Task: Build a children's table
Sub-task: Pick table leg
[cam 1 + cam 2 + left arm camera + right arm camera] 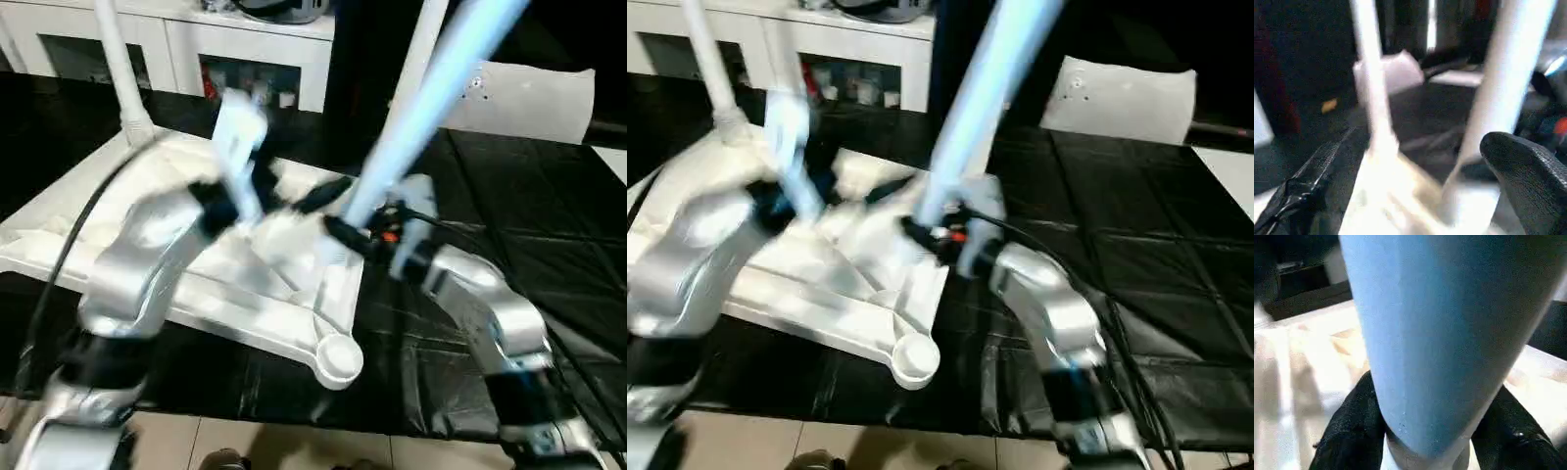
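Observation:
The white tabletop (294, 311) lies underside up on the black mat, with an open round socket (339, 358) at its near corner. One white leg (122, 69) stands in the far left corner and another leg (419, 54) rises at the far right. My right gripper (358, 235) is shut on the lower end of a third, bluish-lit leg (436, 103), which tilts up to the right over the tabletop; black fingers (1347, 431) flank it. My left gripper (294, 196) hovers over the tabletop's middle beside that leg, its fingers (1528, 176) spread wide and open.
White glass-door cabinets (176, 39) line the back. A curved white panel like a chair back stands at the back right beyond the black mat (529, 245). Pale floor tiles (294, 446) run along the front edge.

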Motion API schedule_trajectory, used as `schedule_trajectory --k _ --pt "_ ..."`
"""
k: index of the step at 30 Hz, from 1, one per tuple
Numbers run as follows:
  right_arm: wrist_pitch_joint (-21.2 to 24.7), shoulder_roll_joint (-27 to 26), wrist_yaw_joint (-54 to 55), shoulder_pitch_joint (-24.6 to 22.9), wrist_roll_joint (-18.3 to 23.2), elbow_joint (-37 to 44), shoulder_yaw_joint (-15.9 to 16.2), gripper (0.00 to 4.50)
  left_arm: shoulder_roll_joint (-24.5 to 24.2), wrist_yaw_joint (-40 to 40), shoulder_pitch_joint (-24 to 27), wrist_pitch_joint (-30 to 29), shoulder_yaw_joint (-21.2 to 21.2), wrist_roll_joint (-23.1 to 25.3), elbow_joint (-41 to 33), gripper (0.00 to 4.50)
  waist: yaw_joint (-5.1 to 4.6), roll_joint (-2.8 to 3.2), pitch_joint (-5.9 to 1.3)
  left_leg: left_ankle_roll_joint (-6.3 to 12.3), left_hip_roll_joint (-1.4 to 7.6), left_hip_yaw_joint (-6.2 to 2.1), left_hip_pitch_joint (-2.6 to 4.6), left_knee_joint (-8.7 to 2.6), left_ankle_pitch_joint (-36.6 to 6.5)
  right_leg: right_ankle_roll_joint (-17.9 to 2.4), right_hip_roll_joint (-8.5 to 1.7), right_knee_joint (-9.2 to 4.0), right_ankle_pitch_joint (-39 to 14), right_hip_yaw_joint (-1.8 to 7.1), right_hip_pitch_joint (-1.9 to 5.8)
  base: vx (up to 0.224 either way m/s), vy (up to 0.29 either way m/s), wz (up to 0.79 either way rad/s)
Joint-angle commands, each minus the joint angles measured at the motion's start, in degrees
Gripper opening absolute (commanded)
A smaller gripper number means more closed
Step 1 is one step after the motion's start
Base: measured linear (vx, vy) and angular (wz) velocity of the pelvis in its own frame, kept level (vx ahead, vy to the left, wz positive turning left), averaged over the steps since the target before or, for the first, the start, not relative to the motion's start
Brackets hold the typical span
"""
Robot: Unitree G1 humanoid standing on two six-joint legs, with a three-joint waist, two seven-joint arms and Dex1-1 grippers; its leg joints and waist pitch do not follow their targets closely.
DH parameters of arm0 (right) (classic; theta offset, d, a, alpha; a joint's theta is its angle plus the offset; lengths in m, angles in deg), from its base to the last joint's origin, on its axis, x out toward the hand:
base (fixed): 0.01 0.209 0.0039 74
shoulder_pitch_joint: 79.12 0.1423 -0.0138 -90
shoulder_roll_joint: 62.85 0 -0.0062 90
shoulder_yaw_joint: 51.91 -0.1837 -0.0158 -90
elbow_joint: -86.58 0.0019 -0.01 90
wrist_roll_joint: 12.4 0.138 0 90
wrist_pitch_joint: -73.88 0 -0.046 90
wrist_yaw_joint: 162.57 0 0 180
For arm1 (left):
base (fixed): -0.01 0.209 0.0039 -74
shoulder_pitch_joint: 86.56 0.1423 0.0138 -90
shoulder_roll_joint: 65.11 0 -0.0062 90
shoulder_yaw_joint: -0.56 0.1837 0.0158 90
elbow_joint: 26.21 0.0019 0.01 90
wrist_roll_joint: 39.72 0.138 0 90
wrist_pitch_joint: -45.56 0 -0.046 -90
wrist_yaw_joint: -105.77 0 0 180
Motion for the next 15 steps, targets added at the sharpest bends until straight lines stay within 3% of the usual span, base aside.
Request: schedule_trajectory --k 1,4,5,6,8,10,12,14,15 --pt "1.01 0.58 1.06 -1.44 0.76 5.2 -1.19 1.89 -2.91 4.5 1.29 0.32 -0.18 -0.52 -2.13 4.5 -0.23 1.77 -4.0 -3.3 3.27 -1.15 1.3 -4.9 -8.69 -8.72 -5.38 -4.24 -8.34 3.15 2.55 0.0 0.0 0.0" --pt "1.21 0.73 1.42 -2.09 0.88 5.95 -1.33 1.89 -3.8 5.79 1.95 0.0 -0.23 -0.86 -2.49 4.5 -0.4 1.63 -3.88 -3.47 3.27 -1.14 1.31 -5.06 -10.11 -8.86 -5.32 -4.2 -9.72 3.18 2.5 0.0 0.0 0.0" --pt "2.2 1.34 2.52 -5.13 0.59 9.43 -1.6 1.89 -8.87 11.78 5.88 -1.9 1.21 -1.93 -5.47 4.5 -0.3 2.28 -3.85 -3.89 3.37 -1.29 1.47 -5.12 -10.89 -8.78 -5.39 -4.39 -10.05 3.2 2.39 0.0 0.0 0.0" --pt "2.36 1.47 2.73 -5.69 0.48 10.04 -1.6 1.89 -9.74 12.81 6.57 -2.2 1.49 -2.11 -6.0 4.5 -0.38 2.09 -3.73 -3.82 3.34 -1.31 1.19 -5.26 -10.96 -8.65 -5.32 -4.23 -10.17 3.25 2.56 0.0 0.0 0.0" --pt "3.24 1.83 3.86 -8.4 -0.15 12.99 -1.32 1.89 -15.24 18.97 10.7 -4.37 3.83 -3.39 -9.24 4.5 -0.46 2.73 -3.62 -3.89 3.14 -1.23 1.51 -5.48 -12.82 -7.93 -5.05 -4.42 -12.88 3.35 2.23 0.0 0.0 0.0" --pt "3.44 1.79 4.28 -8.95 -0.29 13.43 -1.24 1.89 -16.52 20.41 11.64 -5.03 4.42 -3.86 -9.96 4.5 -0.6 2.56 -3.46 -3.96 3.1 -1.08 1.81 -5.43 -14.93 -8.31 -5.15 -4.99 -16.07 3.4 1.83 0.0 0.0 0.0" --pt "4.19 1.82 5.28 -10.22 -0.53 14.77 -1.03 1.89 -18.61 22.95 13.52 -5.1 5.28 -3.98 -10.93 4.31 -0.49 2.77 -3.38 -3.95 3.16 -1.31 1.6 -5.56 -15.14 -8.23 -5.35 -5.01 -17.34 3.46 1.96 0.0 0.0 0.0" --pt "4.97 1.78 6.21 -11.29 -0.66 15.98 -1.05 1.89 -20.1 24.5 14.78 -4.15 6.16 -2.97 -11.17 4.12 -0.57 2.58 -3.16 -3.86 3.14 -1.24 1.55 -5.71 -16.03 -7.65 -5.22 -5.21 -19.1 3.48 1.9 0.0 0.0 0.0" --pt "5.51 1.78 6.8 -12.07 -0.72 16.83 -1.08 1.89 -21.21 25.59 15.61 -2.85 7.0 -1.63 -11.05 4.12 -0.5 2.26 -3.07 -3.49 3.08 -1.26 1.59 -5.73 -16.16 -6.29 -5.34 -5.52 -22.15 3.61 1.86 0.0 0.0 0.0"
